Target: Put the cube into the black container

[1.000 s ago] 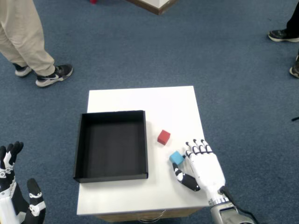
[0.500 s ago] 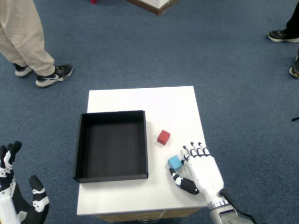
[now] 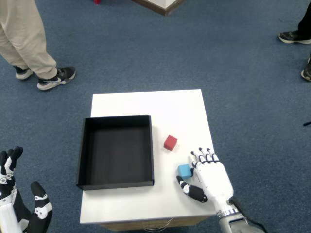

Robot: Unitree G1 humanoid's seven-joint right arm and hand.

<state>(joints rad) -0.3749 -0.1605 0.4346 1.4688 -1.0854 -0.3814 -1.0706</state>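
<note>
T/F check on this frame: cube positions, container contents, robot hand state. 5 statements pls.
1. The blue cube sits right at the right robot hand's fingers. True.
2. The red cube is inside the container. False: it lies on the table, to the right of the container.
3. The container holds nothing. True.
4. The robot hand has lifted the blue cube clear of the table. False: the cube rests on the table by the fingers and thumb.
5. The container is left of both cubes. True.
</note>
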